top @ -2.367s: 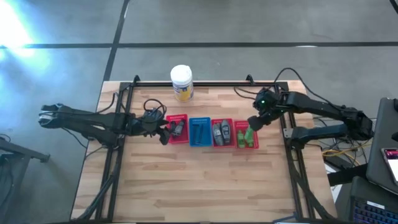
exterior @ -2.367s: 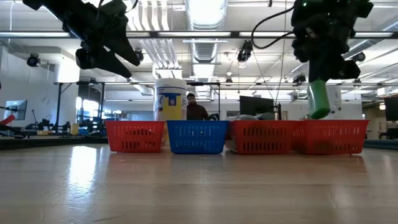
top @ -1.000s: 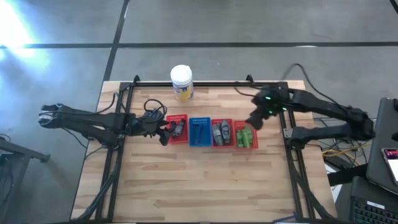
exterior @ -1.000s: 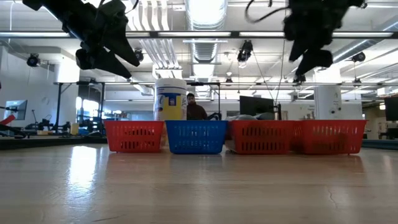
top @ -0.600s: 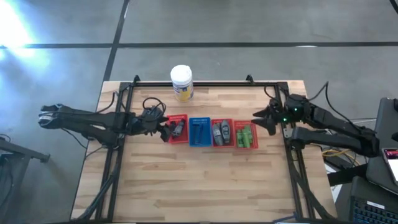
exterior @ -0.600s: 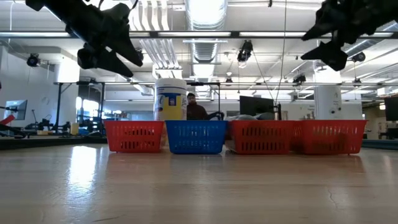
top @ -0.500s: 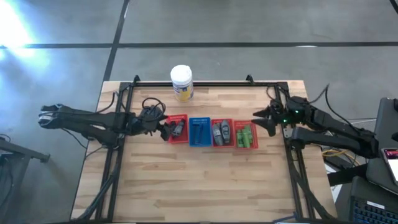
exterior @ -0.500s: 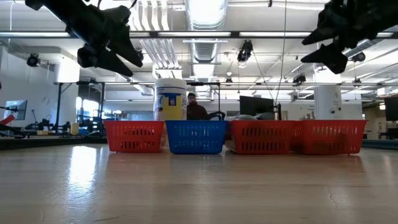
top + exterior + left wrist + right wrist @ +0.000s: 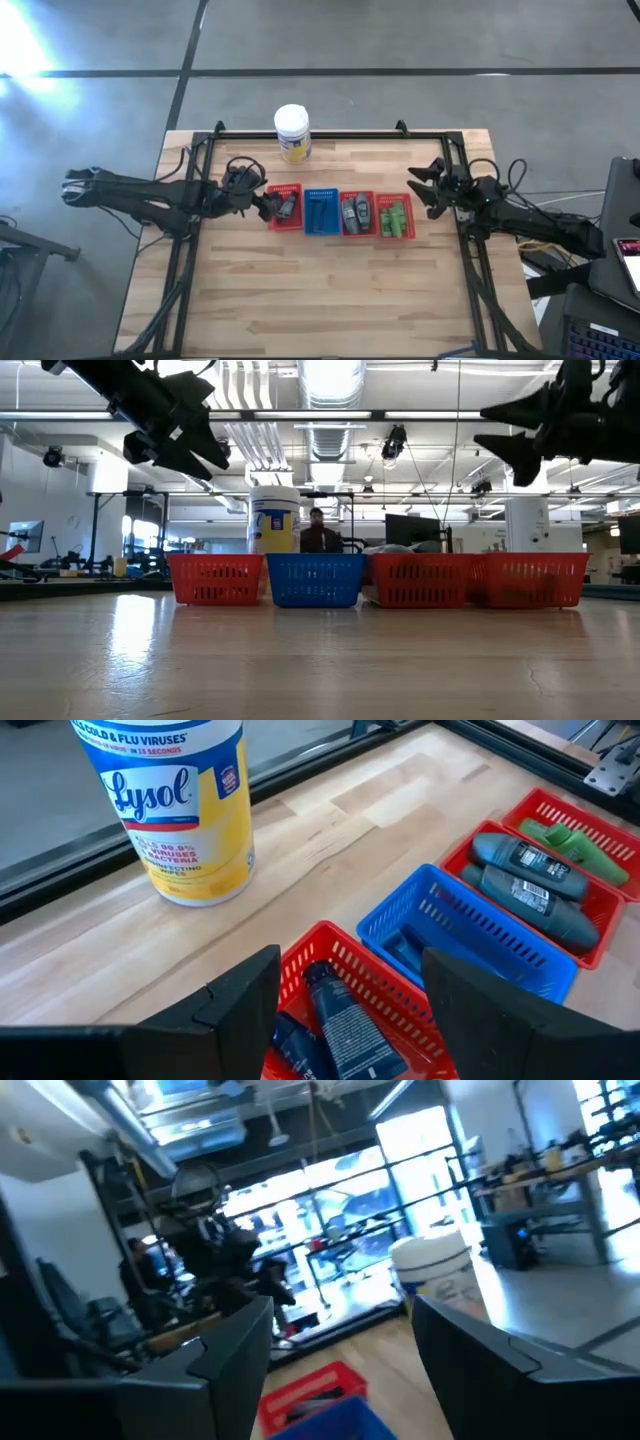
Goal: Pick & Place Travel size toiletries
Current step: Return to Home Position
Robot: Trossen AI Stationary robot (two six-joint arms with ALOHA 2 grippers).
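Note:
Four small mesh baskets stand in a row at mid-table. The left red basket [image 9: 285,207] holds dark tubes [image 9: 335,1020]. Then come a blue basket [image 9: 322,212], a red basket with grey tubes [image 9: 356,212] and a right red basket with bright green tubes [image 9: 396,217]. My left gripper [image 9: 270,207] hangs open above the left red basket's left edge, slanting down at it, fingers [image 9: 240,1000] apart with nothing between them. My right gripper [image 9: 413,190] hangs open and about level, right of the green basket, high above the table [image 9: 482,426].
A large white jar with a yellow label [image 9: 291,132] stands near the far edge, behind the left baskets. A black frame [image 9: 320,133] runs round the table's far and side edges. Bare wood [image 9: 320,300] lies between the baskets and the near edge. A person [image 9: 316,532] shows in the room beyond.
My right gripper has drawn back from above the green basket toward the table's right edge and risen higher. It has tipped up from pointing down to about level. My left gripper has turned a little over the left red basket. The green tube that my right gripper held now lies in the right red basket; the baskets have not moved.

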